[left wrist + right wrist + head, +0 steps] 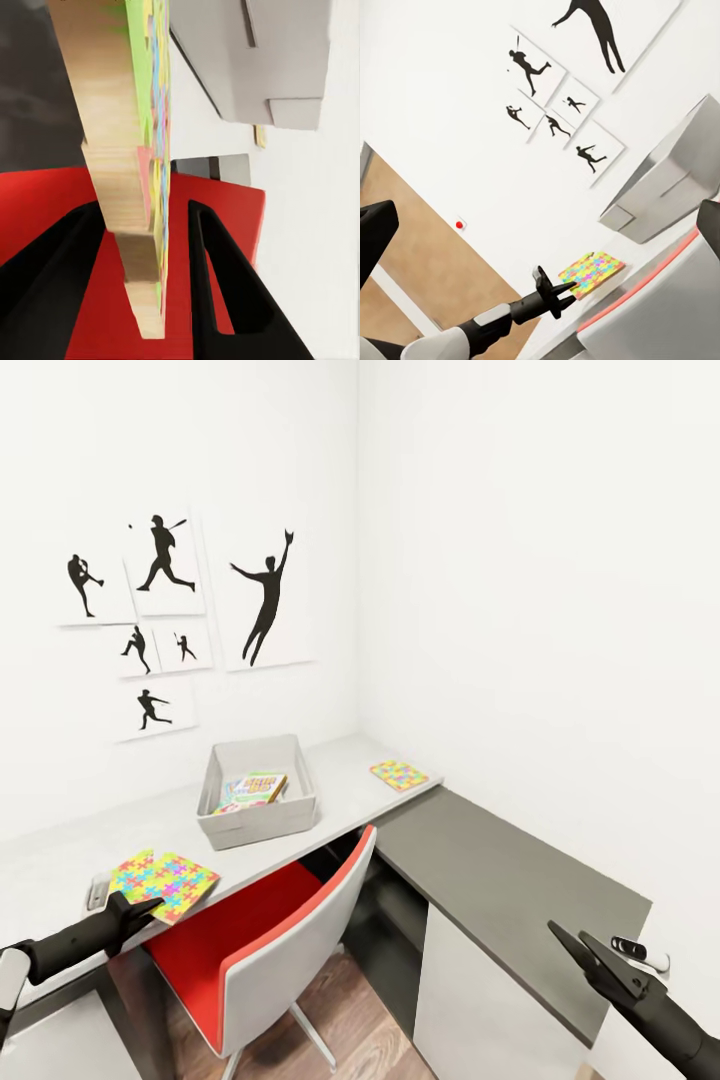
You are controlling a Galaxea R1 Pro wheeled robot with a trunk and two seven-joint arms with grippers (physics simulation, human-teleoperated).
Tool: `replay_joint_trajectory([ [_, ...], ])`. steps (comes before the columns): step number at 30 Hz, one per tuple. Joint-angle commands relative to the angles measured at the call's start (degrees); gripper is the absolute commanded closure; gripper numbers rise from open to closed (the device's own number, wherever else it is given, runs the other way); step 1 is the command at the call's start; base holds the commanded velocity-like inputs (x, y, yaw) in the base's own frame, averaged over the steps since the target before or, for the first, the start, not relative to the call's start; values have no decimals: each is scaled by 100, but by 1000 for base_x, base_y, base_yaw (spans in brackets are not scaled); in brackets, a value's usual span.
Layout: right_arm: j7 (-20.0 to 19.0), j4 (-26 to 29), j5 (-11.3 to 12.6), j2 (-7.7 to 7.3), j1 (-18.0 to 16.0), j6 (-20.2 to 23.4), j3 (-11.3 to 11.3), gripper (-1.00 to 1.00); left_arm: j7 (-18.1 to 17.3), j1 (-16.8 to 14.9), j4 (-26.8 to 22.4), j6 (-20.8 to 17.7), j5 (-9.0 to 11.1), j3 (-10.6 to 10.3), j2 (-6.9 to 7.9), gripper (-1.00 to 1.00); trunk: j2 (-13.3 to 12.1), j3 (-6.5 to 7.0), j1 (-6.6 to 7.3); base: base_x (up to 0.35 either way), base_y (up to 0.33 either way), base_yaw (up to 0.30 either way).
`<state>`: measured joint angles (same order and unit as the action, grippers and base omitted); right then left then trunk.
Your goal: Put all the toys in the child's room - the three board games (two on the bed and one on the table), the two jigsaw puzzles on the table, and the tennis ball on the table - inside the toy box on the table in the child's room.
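Left gripper [148,907] at the near puzzle's [165,882] edge

Jaws straddle the puzzle edge, touching it or not unclear; toy box [257,826] on the table [340,770] holds board games [252,790]; second puzzle [399,774] beyond; right gripper [580,952], jaws parted, over the dark cabinet top [500,880].

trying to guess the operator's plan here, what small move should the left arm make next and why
Probably close the left gripper on the near bright multicolour jigsaw puzzle. Its wooden edge lies between the open black fingers, overhanging the pale speckled table above the red chair seat. Then carry it to the light grey toy box.
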<state>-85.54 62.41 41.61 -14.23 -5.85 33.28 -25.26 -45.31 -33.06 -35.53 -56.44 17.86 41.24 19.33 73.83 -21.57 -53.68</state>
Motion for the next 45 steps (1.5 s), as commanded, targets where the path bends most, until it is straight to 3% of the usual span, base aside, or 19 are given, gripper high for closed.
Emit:
replay_joint_trajectory([
  [1,-9,-1,10,-1,-3,59,2,-100,-41,-6,2,-22,-45,19,1,100,-38,12,23,0,0,0],
  [12,739,36,-10,-23,-3,80,20,-100,-47,-7,-4,-59,-47,14,21,100,-479,209,264,0,0,0],
  [16,1105,28,-13,-59,-3,88,21,-100,-146,-7,-4,-76,-46,12,100,100,-639,281,352,0,0,0],
  [23,1479,47,-6,-66,-3,91,17,-100,-977,-4,-2,-221,-67,-75,395,100,-920,407,506,0,0,0],
  [27,1507,73,-5,-36,-3,84,13,-100,-1736,1,-3,-239,-71,-419,677,100,-1080,479,594,0,0,0],
  [33,1513,84,-4,-22,-3,82,4,-100,-3070,2,-6,-232,-104,-1216,1023,100,-1321,586,726,0,0,0],
  [35,1517,83,-6,-33,-3,87,13,-100,-3372,2,-7,-225,-111,-1395,1103,100,-1401,622,769,0,0,0],
  [41,1515,142,-6,-14,-3,76,10,-100,-3598,2,8,-204,-118,-1677,1171,100,-1642,730,901,0,0,0],
  [45,1517,205,-11,-12,-3,80,7,-100,-3626,2,10,-174,-120,-1746,1178,100,-1802,802,989,0,0,0],
])
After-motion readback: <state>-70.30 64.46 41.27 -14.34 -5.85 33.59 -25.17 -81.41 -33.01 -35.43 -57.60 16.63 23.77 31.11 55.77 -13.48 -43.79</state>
